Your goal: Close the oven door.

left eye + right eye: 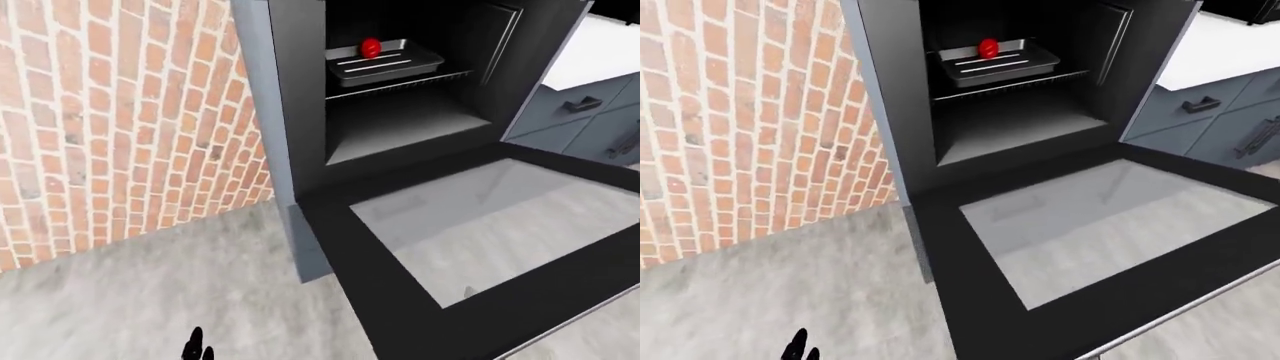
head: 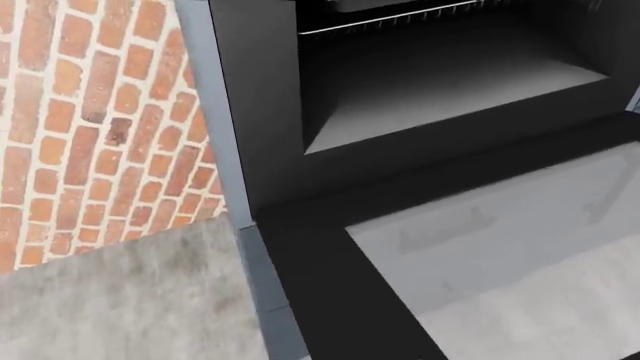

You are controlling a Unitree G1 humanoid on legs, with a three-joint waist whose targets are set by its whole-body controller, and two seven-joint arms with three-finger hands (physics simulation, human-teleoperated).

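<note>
- oven door (image 1: 970, 300) fully open, lying flat. It fills the 3 to 6 o'clock part of the right-eye view. Black frame around a grey glass pane (image 1: 1110, 225).
- Door's free edge runs along the bottom right of the eye views, with a thin metal strip (image 1: 590, 319) along it.
- oven cavity (image 1: 1010, 124) at 12 o'clock in the eye views, dark inside. A wire rack (image 1: 1005, 84) crosses it.
- On the rack sits a metal tray (image 1: 385, 64) with a small red object (image 1: 370, 48) in it, toward the tray's 10 o'clock end. Can't tell what the red thing is.
- brick wall (image 1: 120, 127) at 9 o'clock, touching the oven housing's grey side panel (image 2: 215, 112).
- Grey floor (image 2: 110, 292) at 7 o'clock, beside the door's left edge.
- Blue-grey drawers with dark handles (image 1: 1200, 105) at 2 o'clock, under a white countertop (image 1: 600, 49).
- Small black fingertips (image 1: 797, 349) poke in at the bottom edge, 7 o'clock, over the floor and well apart from the door. Which hand it is, I can't tell, nor how far it's spread. It's touching nothing visible.
- Other hand not in any view.
- Head view: only the lower cavity, door hinge area, pane, wall and floor.
</note>
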